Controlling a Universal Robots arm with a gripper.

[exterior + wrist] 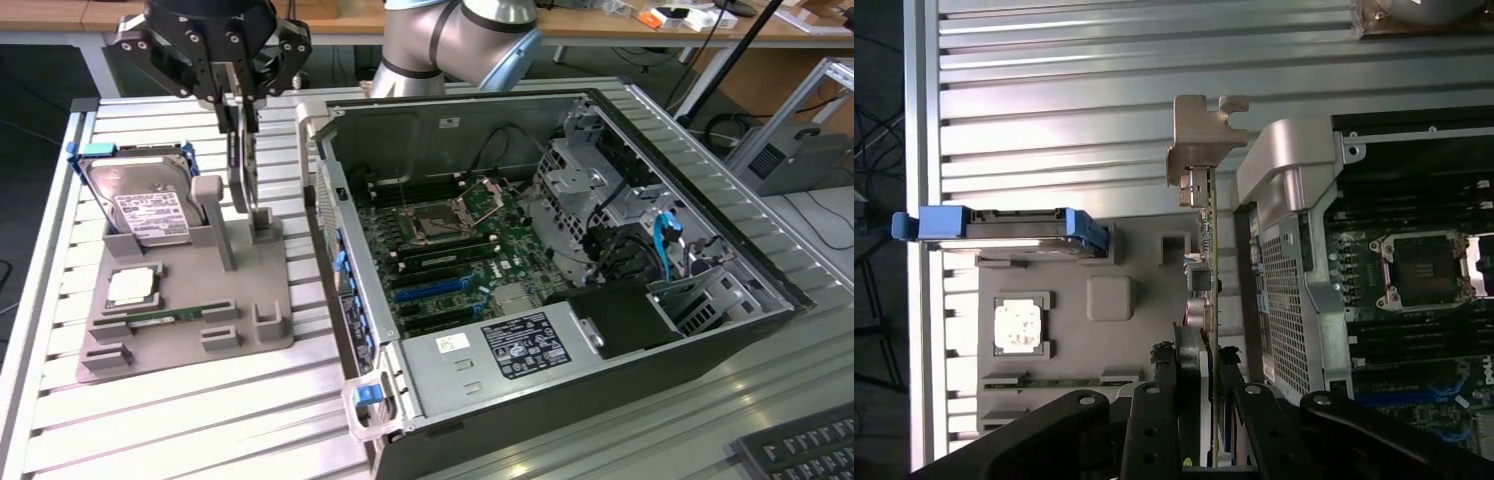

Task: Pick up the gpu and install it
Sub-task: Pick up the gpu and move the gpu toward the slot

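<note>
We see the hand (236, 105) clamped on the gpu (246, 175) top edge. Card stands upright over the grey holder (174, 285), btw PC case (441, 120) and the surface (200, 420) edge at the exterior view's left. We judge it light, stiff, fragile: hold bare edges, not components.

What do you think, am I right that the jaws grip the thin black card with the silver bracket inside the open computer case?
No. The jaws grip the thin black card with the silver bracket over the grey holder tray, beside the open computer case, not inside it, as the exterior view shows.
</note>
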